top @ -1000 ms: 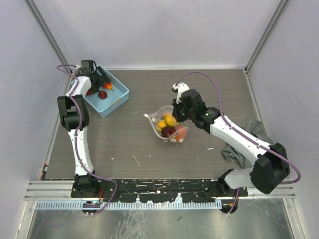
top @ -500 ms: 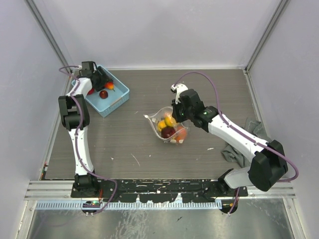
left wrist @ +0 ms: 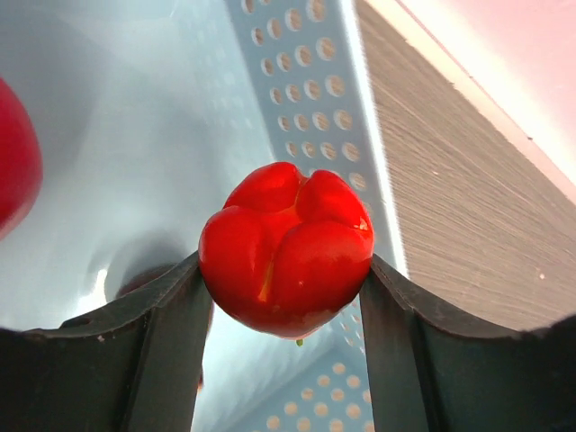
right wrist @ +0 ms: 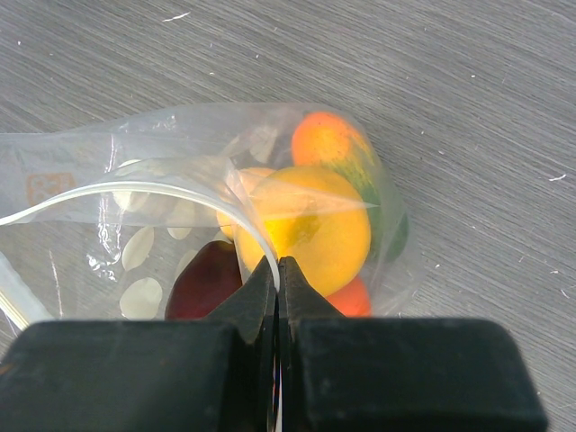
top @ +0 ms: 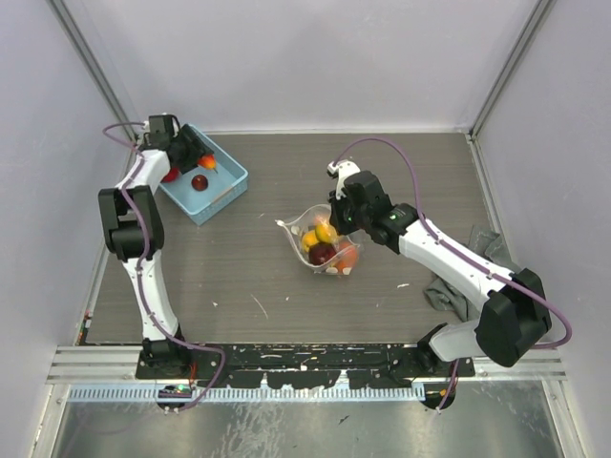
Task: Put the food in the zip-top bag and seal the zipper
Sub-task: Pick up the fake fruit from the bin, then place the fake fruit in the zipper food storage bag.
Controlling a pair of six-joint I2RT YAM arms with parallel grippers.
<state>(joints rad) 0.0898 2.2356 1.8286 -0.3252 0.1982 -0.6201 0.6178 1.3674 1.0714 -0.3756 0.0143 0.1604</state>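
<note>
My left gripper (top: pixel 198 157) is inside the light-blue basket (top: pixel 225 196), shut on a glossy red lobed fruit (left wrist: pixel 286 247) that sits between both fingers. Two more red fruits lie in the basket, one (top: pixel 199 181) near the gripper and one (left wrist: pixel 13 153) at the left edge of the left wrist view. The clear zip-top bag (top: pixel 298 221) lies mid-table with its mouth open. It holds a yellow fruit (right wrist: pixel 310 220), an orange one (right wrist: pixel 326 137), a dark red one (right wrist: pixel 202 283) and a green one (right wrist: pixel 393 236). My right gripper (right wrist: pixel 279 261) is shut on the zipper strip (right wrist: pixel 180 187) at the mouth.
A crumpled grey cloth (top: pixel 470 277) lies at the right side beside my right arm. The basket stands at the back left corner, close to the left wall. Grey walls enclose the table on three sides.
My left arm's elbow has swung left while its gripper stays in the basket with the red fruit. My right gripper has stayed in place with the bag edge.
</note>
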